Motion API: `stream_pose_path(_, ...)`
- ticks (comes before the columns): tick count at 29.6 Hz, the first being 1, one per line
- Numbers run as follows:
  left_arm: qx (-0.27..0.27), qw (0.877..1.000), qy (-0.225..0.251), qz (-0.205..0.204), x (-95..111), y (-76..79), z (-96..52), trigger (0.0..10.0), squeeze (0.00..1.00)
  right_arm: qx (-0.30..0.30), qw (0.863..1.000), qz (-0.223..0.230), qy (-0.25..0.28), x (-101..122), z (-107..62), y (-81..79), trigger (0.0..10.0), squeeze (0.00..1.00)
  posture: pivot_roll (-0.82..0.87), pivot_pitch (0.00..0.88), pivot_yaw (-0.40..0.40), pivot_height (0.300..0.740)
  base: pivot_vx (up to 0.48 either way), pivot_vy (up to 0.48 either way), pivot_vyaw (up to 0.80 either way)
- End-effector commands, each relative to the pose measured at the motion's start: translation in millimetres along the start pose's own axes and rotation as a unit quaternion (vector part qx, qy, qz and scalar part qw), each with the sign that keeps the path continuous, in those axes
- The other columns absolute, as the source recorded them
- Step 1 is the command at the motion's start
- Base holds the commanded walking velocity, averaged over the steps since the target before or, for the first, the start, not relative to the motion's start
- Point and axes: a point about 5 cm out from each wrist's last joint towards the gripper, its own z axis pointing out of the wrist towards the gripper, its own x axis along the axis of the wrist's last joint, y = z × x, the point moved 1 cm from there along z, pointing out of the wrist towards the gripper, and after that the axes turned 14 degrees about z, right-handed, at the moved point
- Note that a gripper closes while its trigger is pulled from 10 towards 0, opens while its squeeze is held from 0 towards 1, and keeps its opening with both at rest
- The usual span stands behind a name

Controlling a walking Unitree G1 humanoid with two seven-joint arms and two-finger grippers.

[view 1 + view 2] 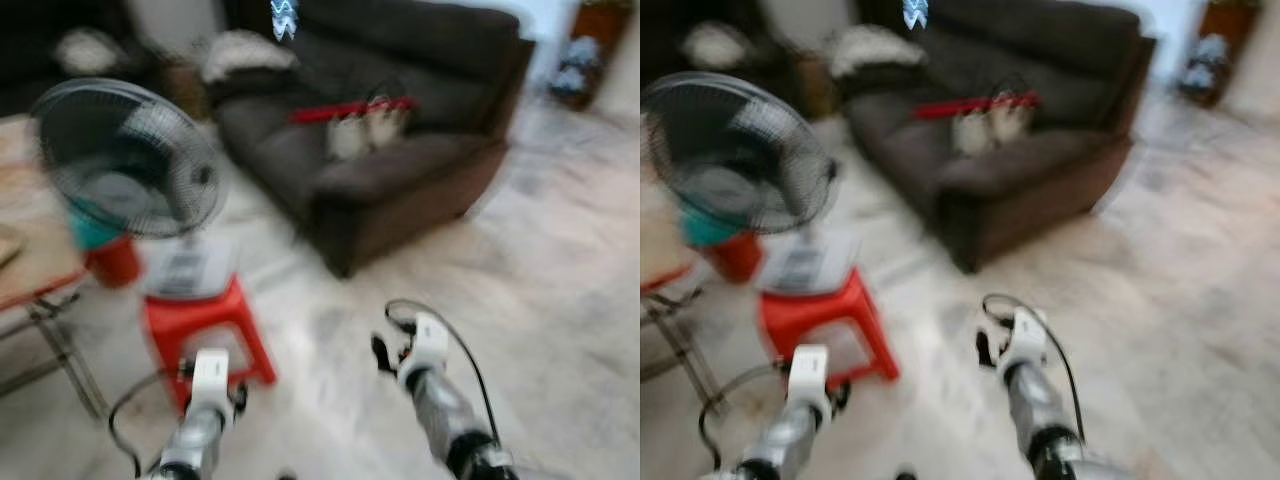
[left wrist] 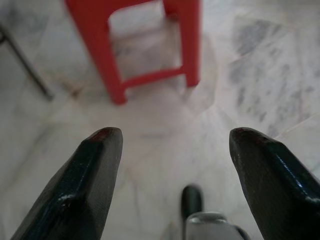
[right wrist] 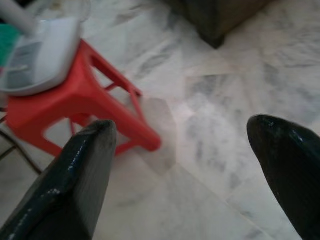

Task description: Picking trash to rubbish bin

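Pale marble floor [image 1: 560,300] filled the lower and right parts of the blurred head views. A dark brown sofa [image 1: 400,150] stood at upper centre, with a red-handled bag [image 1: 365,120] on its seat and a light cushion [image 1: 245,50] at its left end. At left, a red plastic stool [image 1: 200,325] carried the white base of a standing fan [image 1: 125,160], whose round cage rose toward the upper left. A wooden table edge [image 1: 30,260] with metal legs sat at the far left, beside a red container [image 1: 112,262].

Both arms reached forward low in the frame. The left gripper [image 2: 172,150] was spread wide and empty, hovering above the floor just short of the stool's legs. The right gripper [image 3: 182,145] was likewise spread and empty, over bare tiles between stool and sofa corner. No trash or bin could be made out.
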Motion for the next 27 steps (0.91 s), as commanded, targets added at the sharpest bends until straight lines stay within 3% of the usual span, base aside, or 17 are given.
stream_pose_path(1, 0.008, 1.0, 0.009, -0.003, 7.3, -5.3, 2.0, 10.0, 0.0, 0.004, 1.0, 0.0, -0.001, 1.1, 1.2, -4.0, 10.0, 0.0, -0.13, 0.0, 0.008, 0.74, 0.0, 0.0, 0.8)
stream_pose_path(27, -0.002, 1.0, 0.019, -0.005, 12.0, 2.5, 2.3, 10.0, 0.0, 0.0, 1.0, -0.002, -0.008, -2.3, -0.1, -0.1, 10.0, 0.0, -0.13, 0.019, -0.002, 0.74, 0.0, 0.0, 0.8)
